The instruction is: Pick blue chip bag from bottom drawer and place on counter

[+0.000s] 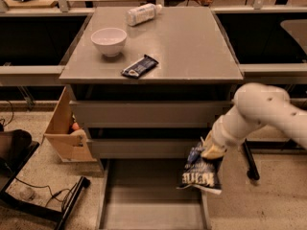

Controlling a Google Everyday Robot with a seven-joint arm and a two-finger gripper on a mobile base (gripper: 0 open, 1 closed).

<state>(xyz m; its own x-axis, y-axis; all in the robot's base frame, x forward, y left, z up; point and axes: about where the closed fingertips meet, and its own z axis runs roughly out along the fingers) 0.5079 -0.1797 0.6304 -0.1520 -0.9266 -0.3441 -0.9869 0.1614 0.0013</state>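
Your inventory, item by item:

1. Pincer [209, 151]: at the end of the white arm [261, 108], which reaches in from your right. It sits just in front of the cabinet's lower right corner, and it is clenched on the top edge of the blue chip bag [201, 174].
2. Blue chip bag: you have it lifted off the drawer floor, hanging from the pincer. Its long axis runs close to vertical, with the pinched end up and the pale-edged end pointing down and slightly left. The white block lettering sits low on the face turned to you. It hangs over the right wall of the bottom drawer [144, 202].
3. Bottom drawer: pulled out, grey floor bare.
4. Two upper drawers [148, 114]: closed, plain grey fronts.
5. Surface [192, 47] of the cabinet: grey slab, well above the bag. It carries a white bowl [109, 40] at your near left, a dark blue snack-bar wrapper [139, 66] lying slantwise near the front edge, and a plastic bottle [143, 13] on its side at the back.
6. Cardboard box [64, 128]: on the floor, against the cabinet's left side.
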